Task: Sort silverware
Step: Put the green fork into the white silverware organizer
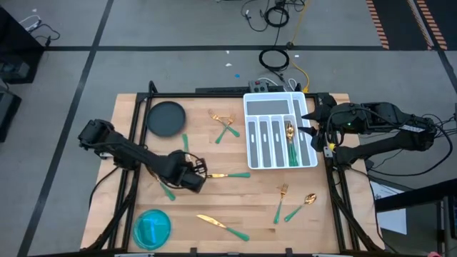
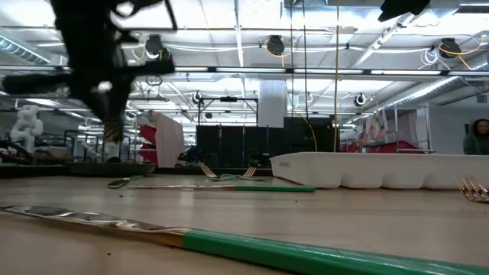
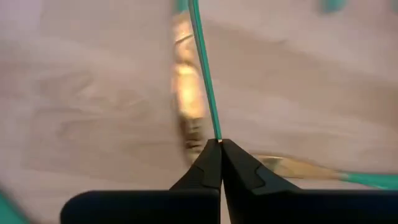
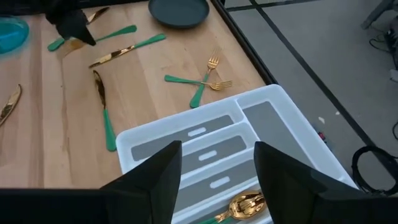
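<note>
The silverware has gold heads and green handles. My left gripper [image 1: 200, 175] [image 3: 219, 143] is at the table's left middle, shut on one thin green handle. A knife [image 1: 228, 174] lies just right of it. Crossed forks [image 1: 227, 125], a fork [image 1: 280, 200], a spoon [image 1: 303, 203] and a knife [image 1: 221, 225] [image 2: 229, 244] lie flat on the wood. A gold spoon [image 4: 245, 202] and other green-handled pieces [image 1: 293, 153] lie in the white tray [image 1: 278, 132]. My right gripper [image 4: 217, 174] hangs open over the tray's right side. My left gripper pinches the green handle [image 3: 214, 132] of one piece of silverware between the free ends of its two fingers. The handle runs straight on from the fingertips, along the fingers. Its head lies outside the wrist picture, so I cannot tell which kind of piece it is.
A black plate [image 1: 166, 118] sits at the far left and a blue bowl [image 1: 152, 227] at the near left corner. More green handles [image 1: 168, 191] lie under and beside the left arm. Bare wood shows in the table's near middle.
</note>
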Tool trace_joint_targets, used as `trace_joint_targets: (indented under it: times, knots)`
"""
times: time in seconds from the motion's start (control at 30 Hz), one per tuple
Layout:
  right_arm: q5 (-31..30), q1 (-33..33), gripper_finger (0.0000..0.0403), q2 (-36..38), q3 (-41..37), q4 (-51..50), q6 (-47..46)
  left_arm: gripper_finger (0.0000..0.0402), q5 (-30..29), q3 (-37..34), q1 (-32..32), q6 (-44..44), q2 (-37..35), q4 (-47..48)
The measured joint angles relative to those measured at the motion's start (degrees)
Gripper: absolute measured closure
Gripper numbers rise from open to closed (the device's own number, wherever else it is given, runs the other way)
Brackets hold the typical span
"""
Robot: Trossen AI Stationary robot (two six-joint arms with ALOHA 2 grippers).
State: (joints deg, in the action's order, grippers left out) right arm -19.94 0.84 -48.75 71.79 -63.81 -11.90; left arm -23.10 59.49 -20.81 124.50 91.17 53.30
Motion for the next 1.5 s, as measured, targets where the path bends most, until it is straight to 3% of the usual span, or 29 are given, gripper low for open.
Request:
trace_joint_targets:
  times: [0.13,0.27,0.5,0.63,0.73,0.83,1.0,1.1,1.2,1.33,1.5]
  knots:
    - [0.5,0.0,0.0210,0.0,0.0,0.3,0.4,0.0401,-14.3,4.2,0.0,-2.9,-2.9,-1.5]
    - [2.0,0.0,0.0211,0.0,0.0,3.3,1.4,0.0401,-25.8,4.8,0.9,-13.1,-6.5,-10.1]
    - [6.9,0.0,0.0211,0.0,-1.0,18.0,5.6,0.0401,-27.5,4.8,4.5,-47.5,-9.5,-38.4]
    - [7.1,-0.4,0.0211,0.0,-3.7,27.3,6.6,0.0401,-19.1,4.8,7.7,-68.7,-9.4,-58.7]
    - [11.7,-2.1,0.0211,0.0,-6.9,35.0,5.2,0.0401,-11.0,4.8,10.1,-78.2,-9.1,-69.1]
    - [17.1,-3.8,0.0211,0.0,-9.7,40.6,4.3,0.0401,0.5,4.8,12.9,-81.6,-9.1,-73.3]
    - [23.0,-6.1,0.0211,-0.2,-10.1,41.7,5.3,0.0401,21.6,4.8,16.0,-80.7,-9.2,-75.7]
    - [27.6,-6.7,0.0211,-0.3,-9.0,39.5,7.1,0.0401,32.7,4.8,18.0,-78.4,-9.3,-73.5]
    - [28.0,-6.8,0.0211,-0.3,-5.0,29.4,11.5,0.0401,40.6,4.8,19.8,-75.7,-9.3,-68.6]
    - [23.0,-6.9,0.0211,-1.5,1.7,18.2,14.9,0.0401,45.5,4.8,21.4,-75.4,-9.3,-57.1]
    - [24.2,-6.7,0.0211,-6.4,7.6,11.4,16.0,0.0401,47.5,4.8,24.5,-77.4,-7.2,-45.4]
